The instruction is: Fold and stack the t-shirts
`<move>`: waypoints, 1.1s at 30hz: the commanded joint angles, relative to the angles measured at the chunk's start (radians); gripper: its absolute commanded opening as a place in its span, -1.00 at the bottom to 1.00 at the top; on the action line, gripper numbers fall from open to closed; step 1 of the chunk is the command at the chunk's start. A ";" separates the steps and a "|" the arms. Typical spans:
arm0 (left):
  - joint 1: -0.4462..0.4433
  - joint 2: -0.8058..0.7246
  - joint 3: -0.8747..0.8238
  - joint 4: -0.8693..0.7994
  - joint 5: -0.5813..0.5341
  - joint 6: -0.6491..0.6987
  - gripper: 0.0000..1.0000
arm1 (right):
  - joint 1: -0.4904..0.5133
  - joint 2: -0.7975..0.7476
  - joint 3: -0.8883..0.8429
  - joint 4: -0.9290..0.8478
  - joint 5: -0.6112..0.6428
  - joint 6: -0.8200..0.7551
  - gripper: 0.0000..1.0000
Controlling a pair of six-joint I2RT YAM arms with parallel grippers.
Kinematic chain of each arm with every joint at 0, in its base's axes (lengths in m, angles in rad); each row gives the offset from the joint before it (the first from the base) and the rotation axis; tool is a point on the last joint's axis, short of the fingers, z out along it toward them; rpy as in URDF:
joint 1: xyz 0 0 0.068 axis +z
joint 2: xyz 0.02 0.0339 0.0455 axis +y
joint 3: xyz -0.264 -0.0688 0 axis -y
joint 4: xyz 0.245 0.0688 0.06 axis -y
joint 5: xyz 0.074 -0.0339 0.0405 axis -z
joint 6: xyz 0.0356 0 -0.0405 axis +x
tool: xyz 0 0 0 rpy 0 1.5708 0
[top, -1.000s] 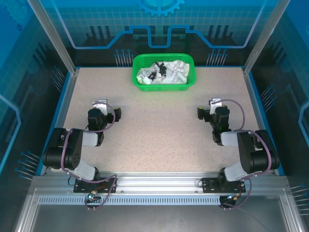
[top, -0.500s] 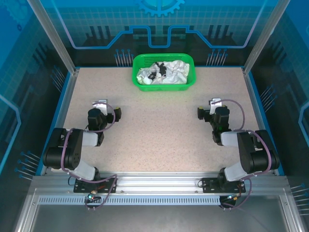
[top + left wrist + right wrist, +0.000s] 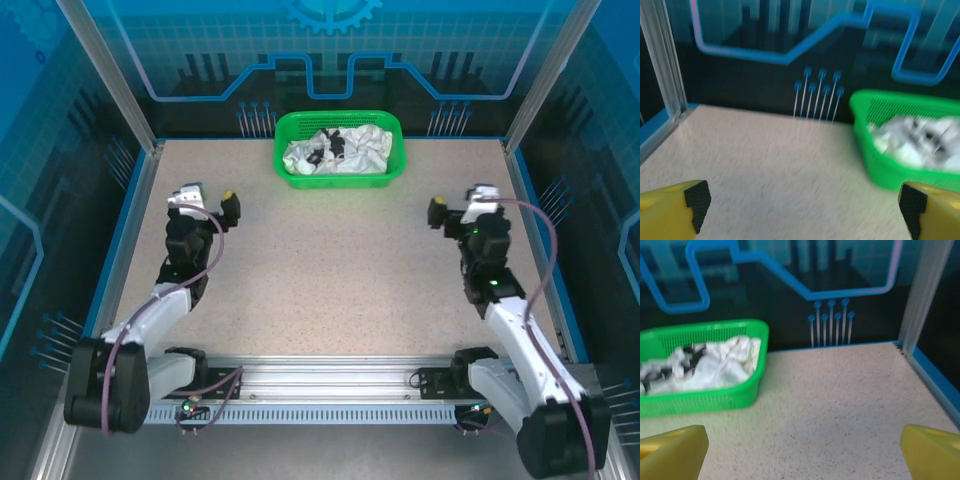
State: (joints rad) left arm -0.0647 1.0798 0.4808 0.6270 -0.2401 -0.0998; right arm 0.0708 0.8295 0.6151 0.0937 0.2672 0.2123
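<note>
Top external shows the left gripper [image 3: 208, 197] and right gripper [image 3: 460, 205] out over the table [image 3: 330, 270], both spread wide and holding nothing. The t-shirts [image 3: 340, 150] lie crumpled in the green basket [image 3: 340, 116] at the far edge, ahead of and between the claws. Left wrist, blurred, puts the basket ahead-right of its claw with a corner post [image 3: 665, 65] to its left, while right wrist adds sharper folds and black print ahead-left, with the blue table edge [image 3: 935, 385] to its right and bare tabletop ahead of both claws up to the basket wall.
</note>
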 commanded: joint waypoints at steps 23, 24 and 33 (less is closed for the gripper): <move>-0.054 0.661 0.970 -1.036 0.398 -0.505 0.97 | 0.352 0.983 1.194 -0.832 -0.024 0.261 0.78; -0.055 0.718 1.026 -1.074 0.409 -0.503 0.97 | 0.360 1.060 1.293 -0.874 -0.033 0.261 0.76; -0.053 1.107 1.401 -1.239 0.481 -0.492 0.69 | 0.391 1.873 2.328 -1.065 -0.210 0.295 0.82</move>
State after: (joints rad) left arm -0.1207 2.1342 1.7908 -0.5049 0.1810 -0.5991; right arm 0.4507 2.6122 2.8315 -0.8616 0.1379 0.4942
